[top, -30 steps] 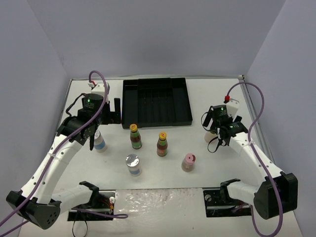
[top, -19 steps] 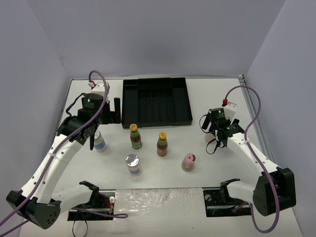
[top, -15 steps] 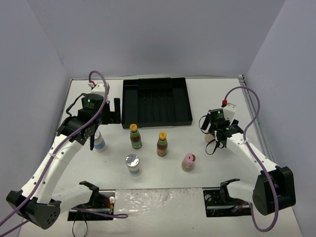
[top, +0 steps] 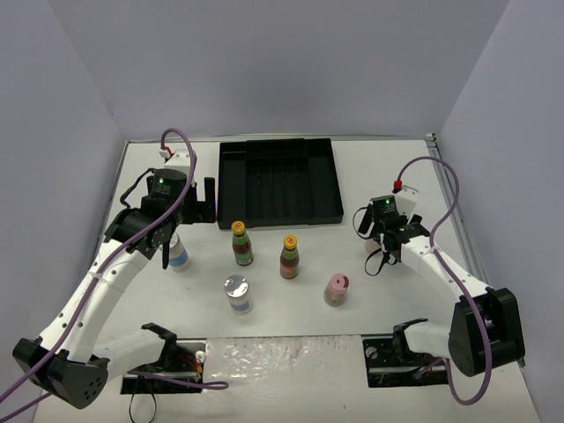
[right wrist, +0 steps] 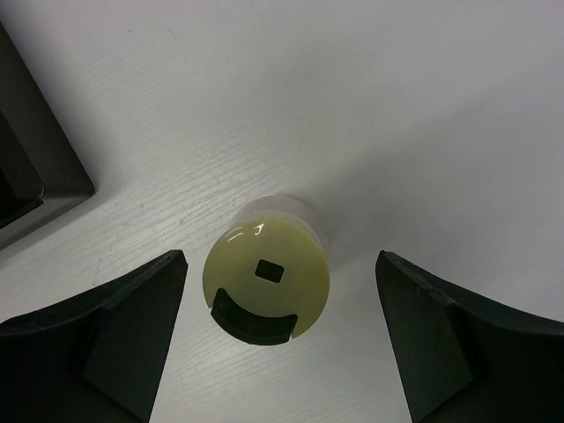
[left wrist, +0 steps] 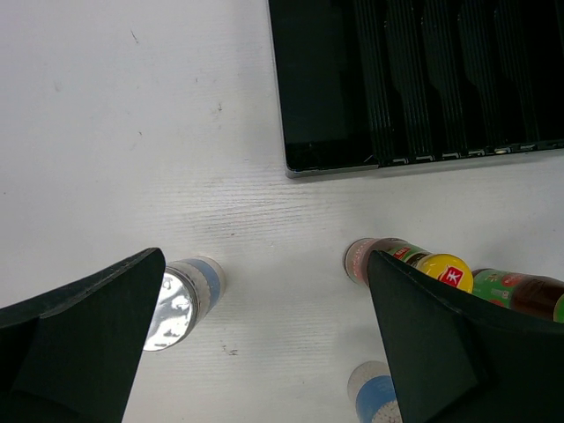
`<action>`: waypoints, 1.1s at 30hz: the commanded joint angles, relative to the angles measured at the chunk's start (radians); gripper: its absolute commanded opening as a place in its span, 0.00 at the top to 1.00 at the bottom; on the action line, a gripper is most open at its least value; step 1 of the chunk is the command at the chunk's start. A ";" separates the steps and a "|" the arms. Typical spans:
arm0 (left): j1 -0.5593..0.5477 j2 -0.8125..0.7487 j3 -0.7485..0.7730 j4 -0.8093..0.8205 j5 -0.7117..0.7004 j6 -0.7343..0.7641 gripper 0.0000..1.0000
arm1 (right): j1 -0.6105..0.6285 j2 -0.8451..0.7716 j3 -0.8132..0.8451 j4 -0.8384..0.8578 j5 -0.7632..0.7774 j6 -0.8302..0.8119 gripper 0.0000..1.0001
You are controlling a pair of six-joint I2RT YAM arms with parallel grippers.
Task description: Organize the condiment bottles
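Observation:
In the right wrist view the cream bottle with the yellow cap [right wrist: 267, 278] stands upright between my right gripper's [right wrist: 280, 256] black fingers [right wrist: 115, 339]. That gripper is open, with a gap on each side of the cap. From above, the right gripper [top: 381, 236] covers most of that bottle. Two slim yellow-capped bottles [top: 241, 243] [top: 289, 256], a silver-capped jar [top: 237, 293] and a pink-capped bottle [top: 336, 289] stand mid-table. My left gripper [left wrist: 266, 257] hangs open above the table, with another silver-capped jar [left wrist: 181, 295] by its left finger and a slim bottle [left wrist: 405, 263] by its right.
The black ridged tray [top: 231, 181] lies at the back centre, its near edge just beyond the bottles, and its corner [right wrist: 35, 159] shows left of the right gripper. White table surrounds the cream bottle. Both arm bases sit at the near edge.
My right gripper has shifted slightly left and lower over the cream bottle, and its fingers have narrowed a little. The left arm has barely moved.

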 commanded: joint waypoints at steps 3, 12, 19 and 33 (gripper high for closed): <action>0.005 -0.004 0.026 0.051 -0.015 0.008 0.03 | 0.005 0.006 0.011 0.053 0.035 0.012 0.45; 0.008 -0.003 0.022 0.053 -0.017 0.009 0.03 | 0.005 0.003 0.045 0.032 0.029 0.018 1.00; 0.007 -0.004 0.021 0.056 -0.018 0.011 0.03 | 0.008 0.036 0.292 -0.038 0.034 -0.019 1.00; 0.026 0.014 0.020 0.060 -0.007 0.003 0.03 | 0.045 0.614 1.096 -0.077 -0.135 -0.134 1.00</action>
